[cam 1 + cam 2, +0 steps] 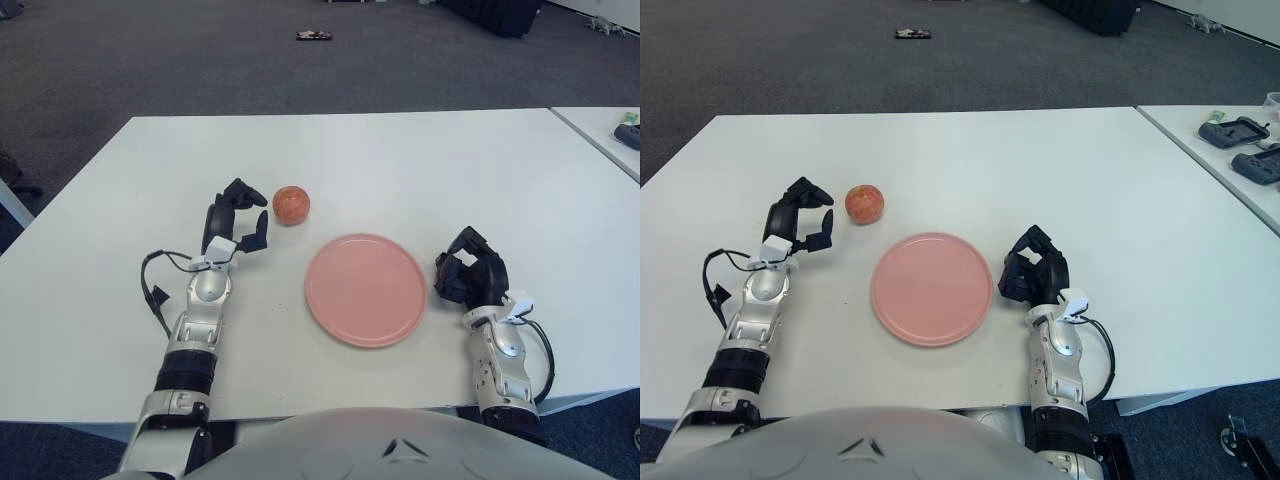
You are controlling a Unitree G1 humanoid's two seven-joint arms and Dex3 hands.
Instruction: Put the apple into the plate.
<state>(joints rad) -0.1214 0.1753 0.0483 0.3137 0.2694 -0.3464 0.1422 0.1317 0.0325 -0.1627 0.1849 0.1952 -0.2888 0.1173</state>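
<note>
A wide white table (400, 160) fills most of the scene, with dark grey carpet (150, 60) beyond its far edge and a second white table (1240, 170) at 3 o'clock carrying a few dark devices (1235, 130). Near the middle of the main table, slightly toward the robot, lies a round pink plate (366, 289), flat and with nothing on it. From the plate, the robot's left arm reaches in from 8 o'clock, and its left hand (235, 225) sits at about 10 o'clock, dark fingers loosely curled with a gap between them, holding nothing. The right hand (470, 272) shows at 3 o'clock of the plate, just beside its rim, fingers curled inward and likewise holding nothing; whether it touches the table cannot be told. The apple (291, 205), red with a yellowish blush, rests on the bare tabletop at 11 o'clock of the plate, apart from the rim, and just beside the left hand's fingertips at their 2 o'clock, not touched by them. On the carpet at 12 o'clock lies a small dark object (313, 36).
</note>
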